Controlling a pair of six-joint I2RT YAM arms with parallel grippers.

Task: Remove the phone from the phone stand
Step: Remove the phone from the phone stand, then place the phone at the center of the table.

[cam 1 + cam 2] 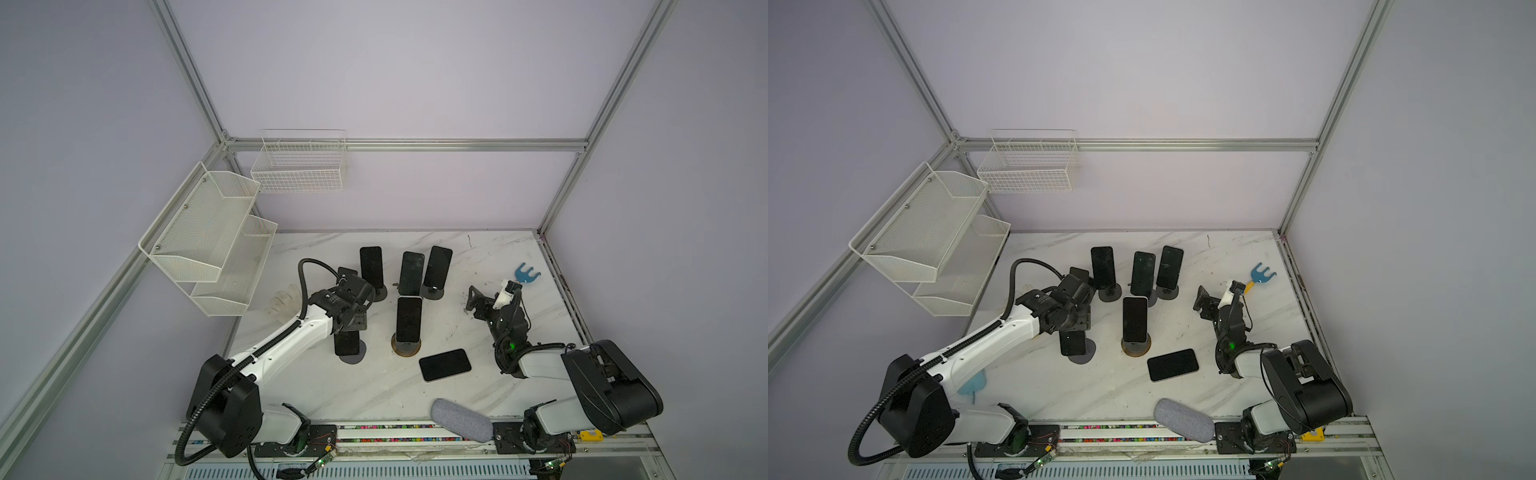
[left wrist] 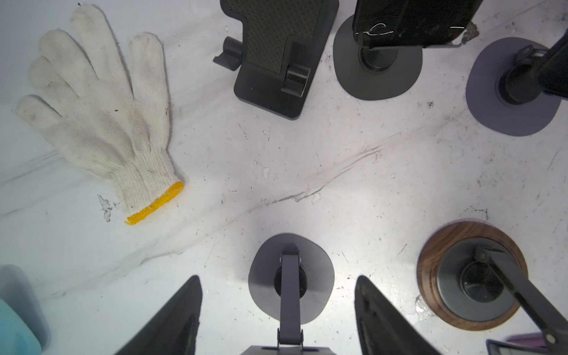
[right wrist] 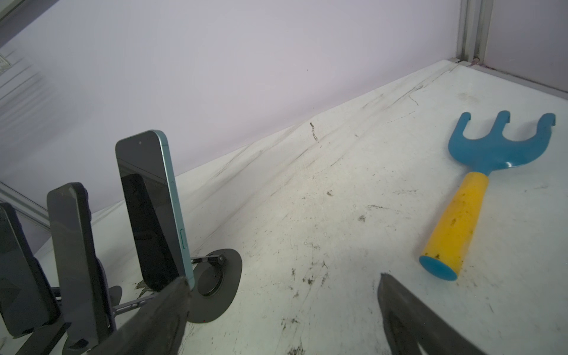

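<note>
Two arms, left nearer: left pincer (image 1: 353,319) closed on top end of phone (image 1: 346,344), upright on its stand (image 1: 360,356) lower left of centre, long axis up-frame; right pincer (image 3: 282,279) open, well apart.

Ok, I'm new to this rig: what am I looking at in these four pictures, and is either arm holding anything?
Two robot arms with two-finger grippers work over a table. The two wide pictures come from one camera head above, so they nearly match; the other two come from a camera on each wrist. On the table: five phones upright on stands, a flat phone, an empty stand, a glove, a rake and a grey pouch. The left gripper is shut and, in both top views, sits on the top of the near-left phone, apparently gripping it; that phone's stand shows between its fingers in the left wrist view. The right gripper is open and empty.
</note>
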